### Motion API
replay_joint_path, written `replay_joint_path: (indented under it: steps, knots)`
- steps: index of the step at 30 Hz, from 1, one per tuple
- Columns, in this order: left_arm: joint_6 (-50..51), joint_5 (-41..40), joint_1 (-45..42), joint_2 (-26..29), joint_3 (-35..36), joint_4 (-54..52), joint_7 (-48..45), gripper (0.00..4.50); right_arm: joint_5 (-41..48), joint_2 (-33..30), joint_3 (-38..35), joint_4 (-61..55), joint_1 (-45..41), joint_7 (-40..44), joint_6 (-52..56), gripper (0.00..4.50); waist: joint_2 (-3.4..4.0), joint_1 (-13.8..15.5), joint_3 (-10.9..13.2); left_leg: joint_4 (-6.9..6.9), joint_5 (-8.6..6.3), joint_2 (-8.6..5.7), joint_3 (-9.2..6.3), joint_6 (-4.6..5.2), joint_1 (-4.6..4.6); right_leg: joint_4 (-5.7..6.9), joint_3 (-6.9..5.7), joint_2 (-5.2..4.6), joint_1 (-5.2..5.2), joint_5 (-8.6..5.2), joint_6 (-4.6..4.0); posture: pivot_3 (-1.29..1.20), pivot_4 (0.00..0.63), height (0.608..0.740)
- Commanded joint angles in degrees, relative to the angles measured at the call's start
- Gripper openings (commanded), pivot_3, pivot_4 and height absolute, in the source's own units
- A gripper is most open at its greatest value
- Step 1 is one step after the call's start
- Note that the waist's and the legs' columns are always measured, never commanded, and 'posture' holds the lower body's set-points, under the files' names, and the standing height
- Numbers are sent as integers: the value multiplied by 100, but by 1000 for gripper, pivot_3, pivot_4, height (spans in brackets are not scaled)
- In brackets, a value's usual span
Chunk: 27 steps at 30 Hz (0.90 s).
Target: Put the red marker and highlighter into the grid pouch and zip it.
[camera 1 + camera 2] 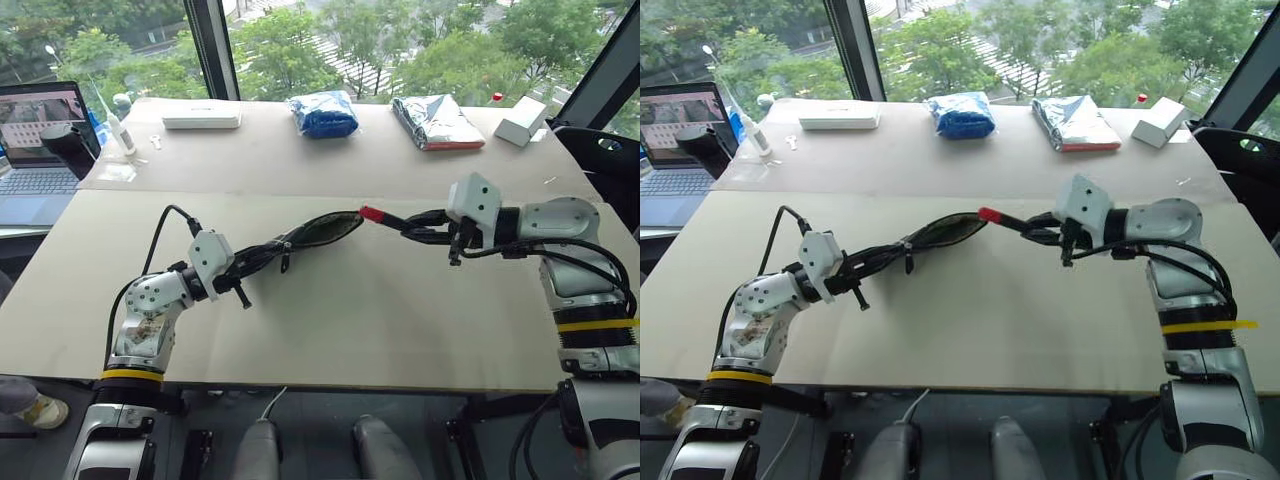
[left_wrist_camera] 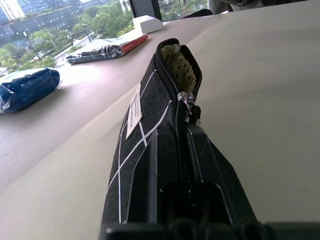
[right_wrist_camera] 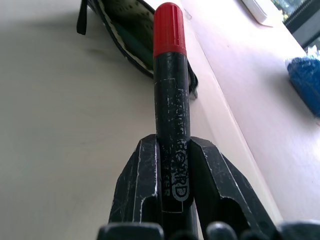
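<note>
Left gripper (image 1: 262, 256) clamped on grid pouch (image 1: 325, 229), mouth unzipped, held above table (image 1: 350, 320). Right gripper (image 3: 170, 165) pinching red marker (image 1: 385, 217), cap at opening. Insertion, highlighter, zipping remaining.

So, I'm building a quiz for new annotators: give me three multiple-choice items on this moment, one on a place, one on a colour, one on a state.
1. Where does the red marker's cap point?
A. At the grid pouch's open mouth
B. At the laptop
C. At the blue bag

2. What colour is the marker's barrel?
A. White
B. Black
C. Green

3. How is the pouch's zipper?
A. Fully shut
B. Torn off
C. Open at the far end

Answers:
1 A: the right gripper holds the marker, its cap just short of the mouth.
2 B: the right wrist view shows a black barrel under the red cap.
3 C: the left gripper clamps the pouch and the lining shows.
</note>
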Motion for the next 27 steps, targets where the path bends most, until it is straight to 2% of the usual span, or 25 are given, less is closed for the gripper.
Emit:
replay_joint_path:
  steps: [1,8,14,18,27]
  knots:
    - [-56,-80,-194,-39,32,16,-27,0,-651,125,497,-313,-155,-542,-100,471,0,-3,0,0,0,1,0,0,1,0,0,1,0,-1,1,0,150,740]
    - [-87,-54,-177,-65,22,19,-66,0,-1325,226,1123,-81,-405,-899,-517,471,-1,14,0,3,2,-1,1,-2,-37,7,1,0,-40,2,-3,0,150,740]
    - [-94,-41,-152,-63,11,8,-86,0,-1570,302,1369,228,-708,-952,-748,471,-1,25,0,4,2,0,1,-2,-38,10,1,0,-41,2,-4,0,150,740]
    - [-126,-5,-198,-47,-11,81,-130,0,-1999,382,1787,528,-1051,-965,-1039,471,-1,17,0,4,2,0,1,-2,-37,13,1,0,-44,2,-4,0,150,740]
    - [-256,19,-327,-73,-26,338,-245,0,-2561,1106,2462,881,-1528,-1045,-1331,471,0,-2,0,3,2,0,1,-2,-36,17,1,1,-46,2,-4,0,150,740]
